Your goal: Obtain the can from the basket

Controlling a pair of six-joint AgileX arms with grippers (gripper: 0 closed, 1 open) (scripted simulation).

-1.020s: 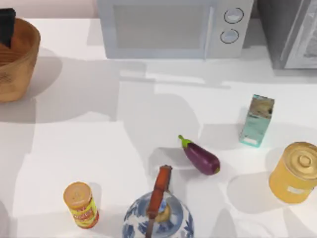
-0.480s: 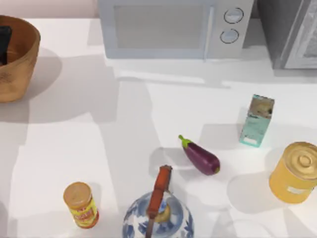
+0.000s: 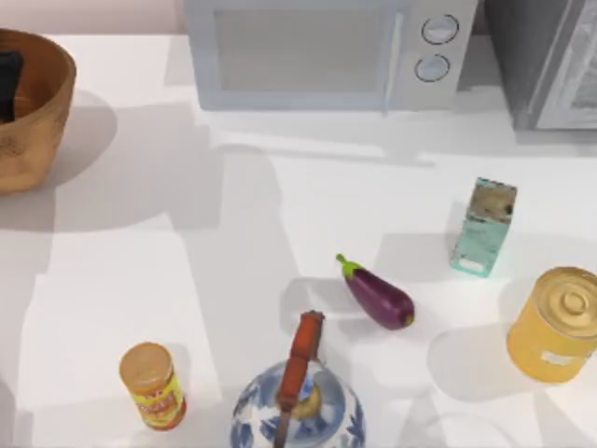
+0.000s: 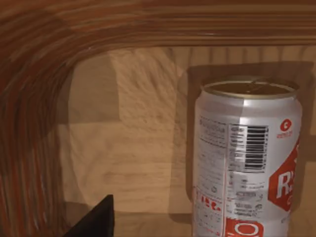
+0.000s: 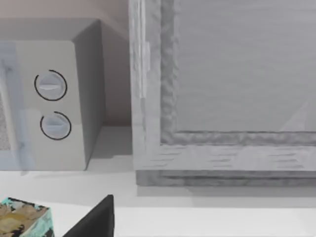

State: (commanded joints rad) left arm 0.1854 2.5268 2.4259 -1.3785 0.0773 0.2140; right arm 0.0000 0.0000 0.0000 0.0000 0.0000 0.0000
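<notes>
One arm matters: our left gripper [image 3: 7, 84] sits inside the basket [image 3: 42, 121].
We see the can [image 4: 247, 158] upright beside its jaws, whose opening we cannot tell.

Orange-brown basket [image 3: 37, 112], white-and-red can [image 4: 247, 158] (barcoded), purple eggplant [image 3: 381, 297]

From my left wrist I read the can [image 4: 247, 163] standing in the basket [image 4: 59, 59]. Its white side carries a black barcode and blocks of fine print too small to make out. A small red round logo sits near the top, with a tiny red word under it that I cannot read. On the red patch big white letters are cut off: an "R" above and an "O" lower down. Labels on the other items on the surface are unreadable from above.
</notes>
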